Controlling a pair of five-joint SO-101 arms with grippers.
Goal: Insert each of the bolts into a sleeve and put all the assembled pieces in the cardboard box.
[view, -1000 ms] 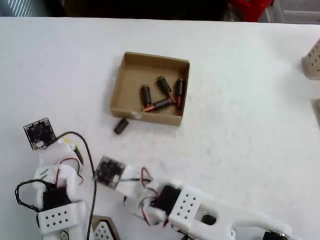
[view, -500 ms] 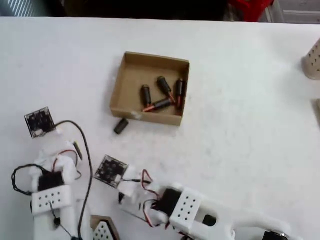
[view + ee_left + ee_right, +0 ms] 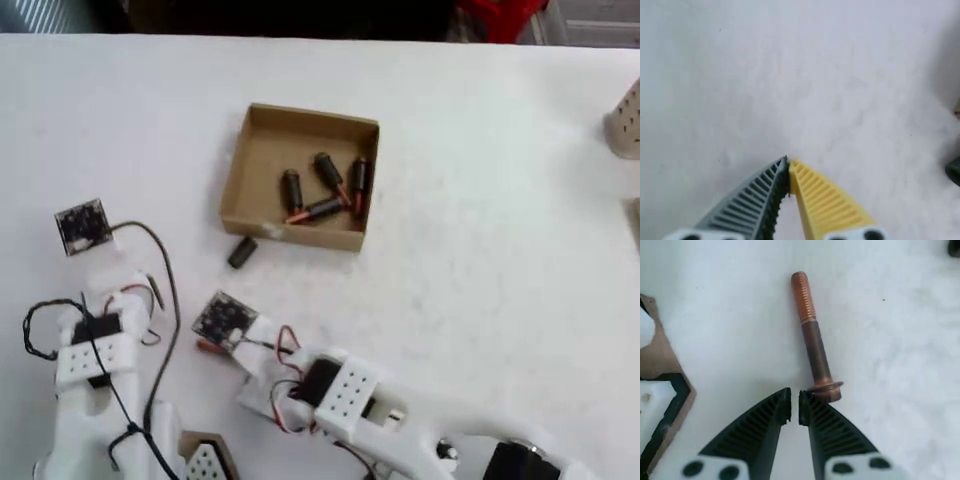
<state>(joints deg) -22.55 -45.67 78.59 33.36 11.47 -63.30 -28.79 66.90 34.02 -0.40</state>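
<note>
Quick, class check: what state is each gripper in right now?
Left gripper: closed, holding nothing.
Right gripper: closed, empty; the copper-coloured metal bolt lies beside its tip.

White perforated arms (image 3: 345,395) trail black and red cables (image 3: 166,290); left hand (image 3: 788,167) grey-and-yellow ribbed, right hand (image 3: 795,407) black.

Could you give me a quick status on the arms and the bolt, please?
Left gripper shut, empty. Right gripper shut, beside loose bolt. One sleeve outside box. Nothing blocking.
</note>
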